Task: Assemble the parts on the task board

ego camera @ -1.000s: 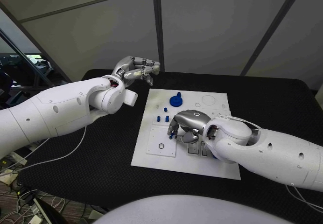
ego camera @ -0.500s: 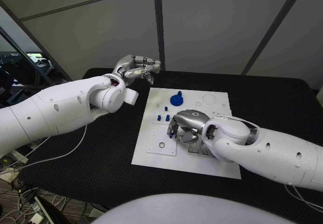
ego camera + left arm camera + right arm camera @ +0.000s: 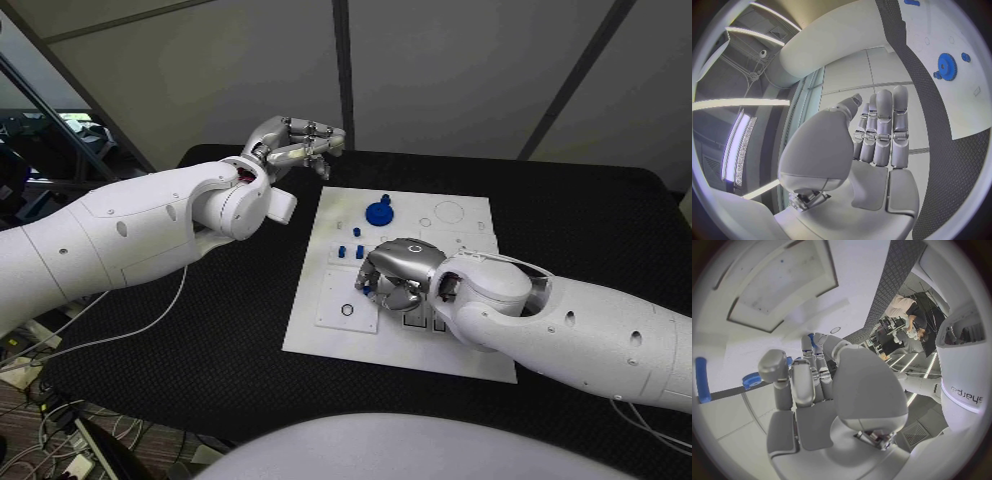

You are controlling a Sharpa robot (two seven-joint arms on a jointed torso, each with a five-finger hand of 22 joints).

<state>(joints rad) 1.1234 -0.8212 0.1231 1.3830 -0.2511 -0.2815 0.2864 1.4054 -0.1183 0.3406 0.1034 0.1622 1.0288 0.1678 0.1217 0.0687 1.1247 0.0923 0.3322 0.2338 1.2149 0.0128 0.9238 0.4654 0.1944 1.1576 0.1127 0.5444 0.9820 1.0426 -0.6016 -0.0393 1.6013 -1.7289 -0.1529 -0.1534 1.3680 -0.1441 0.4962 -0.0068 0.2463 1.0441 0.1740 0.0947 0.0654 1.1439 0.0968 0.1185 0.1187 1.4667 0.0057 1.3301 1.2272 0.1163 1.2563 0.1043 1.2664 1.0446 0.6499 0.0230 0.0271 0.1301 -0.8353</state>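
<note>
**Right hand down on the task board, left hand raised off it**

In the head view the task board (image 3: 454, 350) lies in the middle of the frame on the black table (image 3: 577, 215). The right hand (image 3: 397, 270) sits low over the board's centre, fingers curled downward; a small blue part (image 3: 366, 291) shows at its fingertips, and the right wrist view shows a blue piece (image 3: 811, 340) between the fingertips, so it seems to be pinching that part, though the contact itself is partly hidden.

The left hand (image 3: 296, 145) hangs in the upper left of the frame, beyond the board's far left corner, holding nothing, its fingers held loosely together and bent a little.

A round blue gear (image 3: 379, 213) rests on the board's upper part, with small blue pegs (image 3: 351, 252) just below it. A black ring (image 3: 346, 311) lies near the board's lower left.
</note>
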